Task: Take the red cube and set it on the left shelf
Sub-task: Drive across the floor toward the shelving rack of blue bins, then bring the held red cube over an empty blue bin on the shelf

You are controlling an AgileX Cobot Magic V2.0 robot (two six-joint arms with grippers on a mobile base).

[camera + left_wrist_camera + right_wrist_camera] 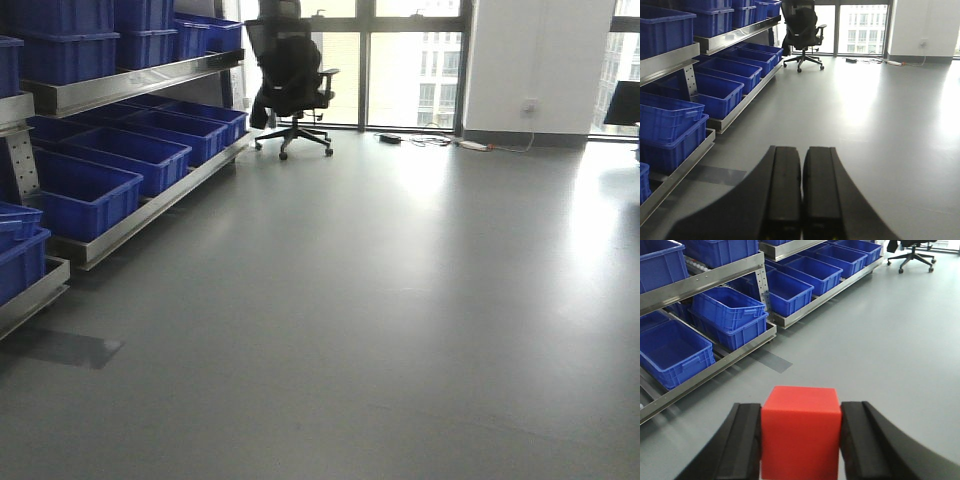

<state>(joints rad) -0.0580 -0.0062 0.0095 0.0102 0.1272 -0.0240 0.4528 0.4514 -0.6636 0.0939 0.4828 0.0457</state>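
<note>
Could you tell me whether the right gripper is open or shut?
Shut on the solid red cube: the right gripper's black fingers press both its sides.

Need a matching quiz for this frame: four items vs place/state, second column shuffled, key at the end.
1. red cube
2. left gripper
3. office chair
4. blue crates

A. on the tiers of the left shelf
B. by the windows
C. shut, holding nothing
D. clamped in the right gripper

Pairs: 1-D, 2-C, 3-B, 4-A
</note>
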